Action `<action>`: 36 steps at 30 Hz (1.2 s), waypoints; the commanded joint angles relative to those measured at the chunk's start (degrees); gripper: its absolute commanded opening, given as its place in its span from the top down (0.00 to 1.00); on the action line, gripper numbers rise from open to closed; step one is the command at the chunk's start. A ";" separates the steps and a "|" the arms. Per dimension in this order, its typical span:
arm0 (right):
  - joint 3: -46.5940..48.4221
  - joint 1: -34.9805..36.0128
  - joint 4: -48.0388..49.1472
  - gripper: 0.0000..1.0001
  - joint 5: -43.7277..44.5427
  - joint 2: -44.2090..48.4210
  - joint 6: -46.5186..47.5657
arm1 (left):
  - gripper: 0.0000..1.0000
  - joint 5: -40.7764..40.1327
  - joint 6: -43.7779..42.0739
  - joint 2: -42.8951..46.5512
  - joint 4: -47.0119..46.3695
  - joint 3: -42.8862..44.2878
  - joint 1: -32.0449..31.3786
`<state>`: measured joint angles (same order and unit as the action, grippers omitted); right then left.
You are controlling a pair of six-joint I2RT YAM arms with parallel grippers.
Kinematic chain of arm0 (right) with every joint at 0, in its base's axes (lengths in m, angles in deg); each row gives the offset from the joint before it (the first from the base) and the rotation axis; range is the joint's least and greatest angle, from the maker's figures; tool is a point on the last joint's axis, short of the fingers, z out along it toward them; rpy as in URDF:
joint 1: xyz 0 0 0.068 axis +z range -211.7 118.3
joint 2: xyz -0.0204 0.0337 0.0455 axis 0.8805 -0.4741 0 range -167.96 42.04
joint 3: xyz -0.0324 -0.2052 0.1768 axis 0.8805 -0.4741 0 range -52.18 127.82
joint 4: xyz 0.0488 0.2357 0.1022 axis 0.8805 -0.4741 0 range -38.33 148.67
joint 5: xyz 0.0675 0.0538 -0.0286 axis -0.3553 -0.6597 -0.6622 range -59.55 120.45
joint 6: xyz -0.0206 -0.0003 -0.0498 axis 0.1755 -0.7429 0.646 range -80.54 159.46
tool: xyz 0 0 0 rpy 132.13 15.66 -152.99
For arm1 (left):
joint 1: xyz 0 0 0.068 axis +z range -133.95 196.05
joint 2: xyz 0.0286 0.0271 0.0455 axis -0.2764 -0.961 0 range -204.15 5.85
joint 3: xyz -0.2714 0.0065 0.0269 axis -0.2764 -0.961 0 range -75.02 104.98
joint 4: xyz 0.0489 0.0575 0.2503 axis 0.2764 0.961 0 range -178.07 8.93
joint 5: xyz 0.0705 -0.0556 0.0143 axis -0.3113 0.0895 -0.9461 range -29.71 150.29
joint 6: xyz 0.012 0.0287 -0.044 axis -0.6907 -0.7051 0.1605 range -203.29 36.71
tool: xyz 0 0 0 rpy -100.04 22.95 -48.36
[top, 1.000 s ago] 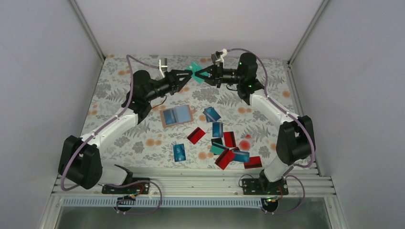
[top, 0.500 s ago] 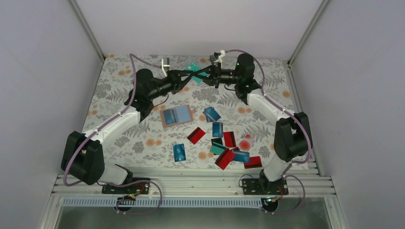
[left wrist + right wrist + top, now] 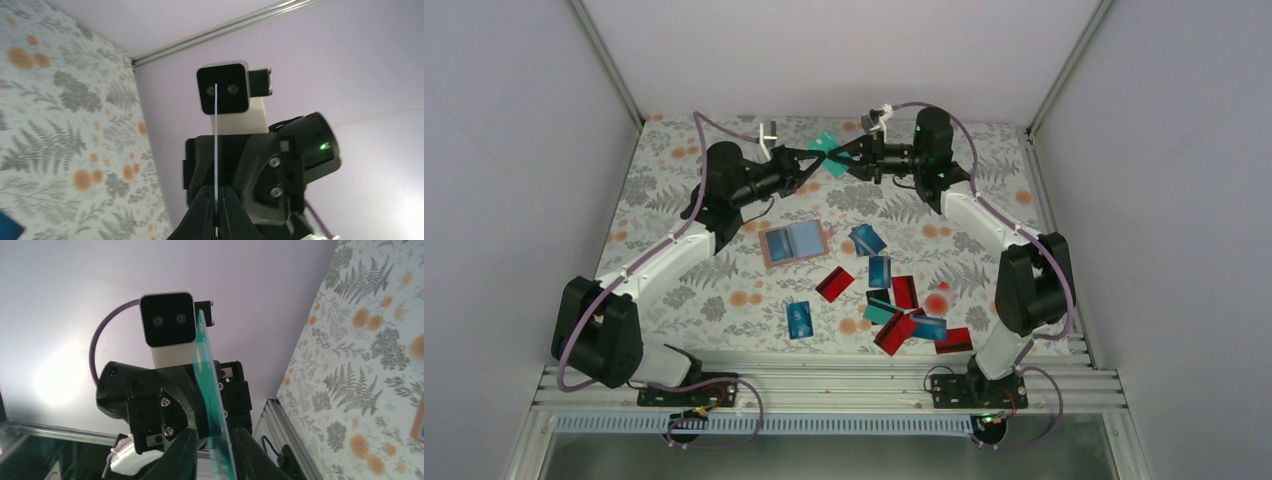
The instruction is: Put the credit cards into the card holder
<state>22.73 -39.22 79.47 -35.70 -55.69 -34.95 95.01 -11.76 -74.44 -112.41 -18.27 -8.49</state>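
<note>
**Teal card pinched by the left end effector as the right one opens around it, above the far side of the table**

You have the left end effector [image 3: 817, 158] and the right end effector [image 3: 843, 157] meeting tip to tip over the far part of the floral table [image 3: 664, 190]. Both are raised off its surface. Between them hangs one teal card [image 3: 827, 146], tilted on a corner.

From your left wrist view, the left end effector [image 3: 216, 194] is closed tight on the card's lower edge, and the card [image 3: 216, 140] shows only as a thin line. From your right wrist view, the right end effector [image 3: 215, 452] has its fingers parted around the same card [image 3: 207, 380]. The fingers stand slightly apart, not pressing the card.

The card holder [image 3: 794, 243] lies open and flat near the table's middle, well apart from the held card. The other credit cards [image 3: 880, 271] are scattered nearer to the arm bases. Among them are a lone blue card [image 3: 800, 319], a red card [image 3: 834, 284] and an overlapping cluster [image 3: 896, 322] on the right.
</note>
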 commanded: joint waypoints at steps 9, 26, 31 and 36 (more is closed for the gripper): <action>1.74 -2.81 -26.59 0.43 0.85 -3.65 25.77 | 0.98 4.62 -24.51 9.77 27.46 -6.01 12.59; 7.76 4.35 -48.83 0.44 18.60 -15.12 45.86 | 0.98 8.55 -42.76 0.89 33.19 -13.63 18.29; 15.59 6.41 -59.80 0.44 33.12 -19.46 50.31 | 0.98 7.31 -45.32 -2.56 34.19 -13.23 18.38; 19.43 8.22 -62.66 0.45 39.10 -22.61 52.80 | 0.98 7.56 -46.81 -5.54 33.94 -12.71 18.36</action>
<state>38.78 -32.44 22.46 -4.89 -75.84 13.73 102.40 -55.24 -78.05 -78.46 -31.82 9.57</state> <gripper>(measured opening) 0.556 0.026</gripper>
